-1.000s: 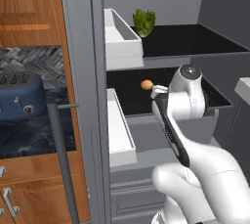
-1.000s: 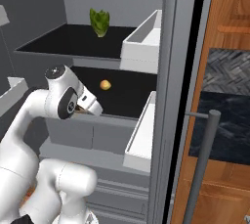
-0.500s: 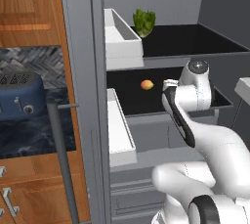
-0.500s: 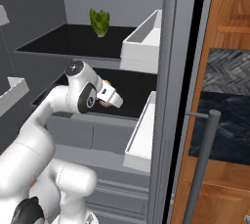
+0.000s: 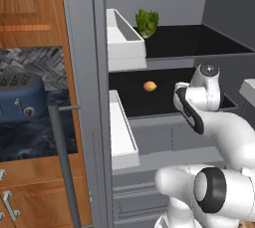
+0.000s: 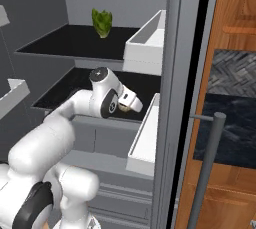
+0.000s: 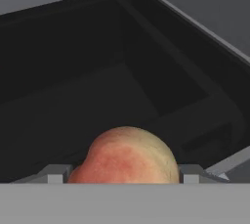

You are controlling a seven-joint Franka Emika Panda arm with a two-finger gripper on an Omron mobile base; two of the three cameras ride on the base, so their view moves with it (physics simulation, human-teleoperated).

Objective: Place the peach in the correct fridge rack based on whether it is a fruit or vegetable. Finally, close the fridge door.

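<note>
Closest to the camera is the open fridge door with its grey bar handle (image 5: pixel 62 162), plus a blue toaster (image 5: pixel 22 97) on the counter past the door. On the inside of the door there's a white bin (image 5: pixel 122 132) low down and a second white bin (image 5: pixel 124 40) higher up.

Next is the arm, reaching into the fridge at the height of the lower shelf (image 5: pixel 164 100), which is the glossy black board with the grey lip. The gripper (image 6: pixel 132 104) sits just above that shelf's front edge, at the end nearest the door and right beside the lower bin. In the hand view the peach (image 7: pixel 127 154) is wedged between the two fingertips (image 7: pixel 56 174), one pressed against each side. So the jaws are part-way closed and gripping the peach, not hanging loose. The peach is pinkish-red, going yellowish on top. It's up in the hand over the front door-side corner of the lower shelf, and I can't tell if its underside touches the board.

A bit deeper on the same shelf, around the middle, sits a small yellow-orange round fruit (image 5: pixel 150 86), on its own and well apart from the gripper.

Furthest back and higher is the upper shelf (image 5: pixel 199 45), also black. A leafy green vegetable (image 5: pixel 147 23) stands near its back edge, close to the upper bin.
</note>
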